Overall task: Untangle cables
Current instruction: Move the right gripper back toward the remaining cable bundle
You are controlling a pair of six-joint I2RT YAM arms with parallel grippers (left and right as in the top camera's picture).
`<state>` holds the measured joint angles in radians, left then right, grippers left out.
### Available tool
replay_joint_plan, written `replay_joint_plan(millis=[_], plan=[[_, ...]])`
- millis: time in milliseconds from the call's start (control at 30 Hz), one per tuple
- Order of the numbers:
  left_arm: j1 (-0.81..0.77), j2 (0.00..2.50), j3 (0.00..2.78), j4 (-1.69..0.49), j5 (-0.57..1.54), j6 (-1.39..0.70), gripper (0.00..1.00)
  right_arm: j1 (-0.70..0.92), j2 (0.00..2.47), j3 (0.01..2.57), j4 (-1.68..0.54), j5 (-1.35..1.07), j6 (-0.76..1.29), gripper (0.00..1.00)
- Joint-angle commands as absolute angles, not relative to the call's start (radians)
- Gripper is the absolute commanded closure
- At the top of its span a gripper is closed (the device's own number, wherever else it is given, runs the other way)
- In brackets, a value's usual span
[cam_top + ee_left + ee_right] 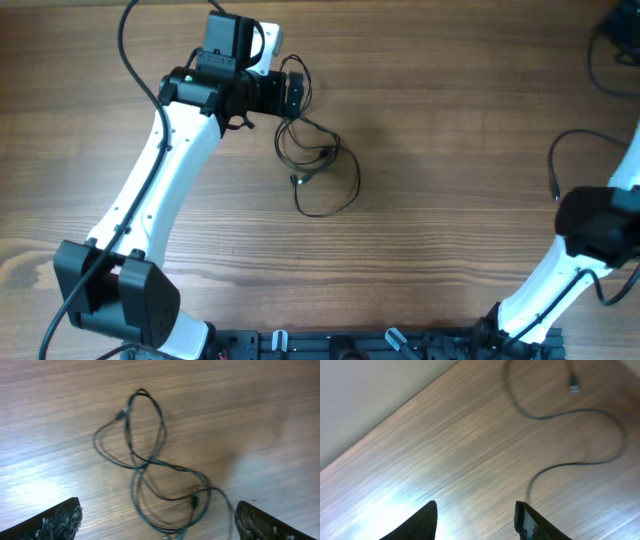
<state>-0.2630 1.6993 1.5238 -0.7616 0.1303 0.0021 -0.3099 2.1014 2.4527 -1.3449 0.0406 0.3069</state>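
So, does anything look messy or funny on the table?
Yes. The cables beside the open left gripper are tangled into crossing loops instead of lying straight. Another thin cable lies alone near the right arm.

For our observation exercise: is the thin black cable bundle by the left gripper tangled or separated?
Tangled: the thin black cable bundle lies in overlapping, crossing loops on the wooden table.

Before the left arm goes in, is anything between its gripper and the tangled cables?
Nothing visible. The left gripper is open over the table, and the cables lie directly ahead of it, uncovered.
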Motion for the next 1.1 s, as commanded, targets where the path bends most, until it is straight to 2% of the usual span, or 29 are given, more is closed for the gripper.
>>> replay_joint_plan(millis=[0, 367, 767, 1067], plan=[[-0.205, 1.679, 1.538, -0.759, 0.084, 0.057, 0.00, -0.196, 2.073, 2.474, -1.372, 0.030, 0.318, 0.48], [0.033, 1.681, 1.538, -0.780, 0.142, 0.070, 0.00, 0.105, 2.074, 2.472, -1.444, 0.088, 0.370, 0.46], [0.143, 1.681, 1.538, -0.778, 0.167, 0.027, 0.00, 0.368, 2.099, 2.439, -1.414, 0.080, 0.386, 0.43], [0.188, 1.681, 1.538, -0.796, 0.244, -0.008, 0.00, 0.502, 2.229, 2.439, -1.264, -0.005, 0.255, 0.41]])
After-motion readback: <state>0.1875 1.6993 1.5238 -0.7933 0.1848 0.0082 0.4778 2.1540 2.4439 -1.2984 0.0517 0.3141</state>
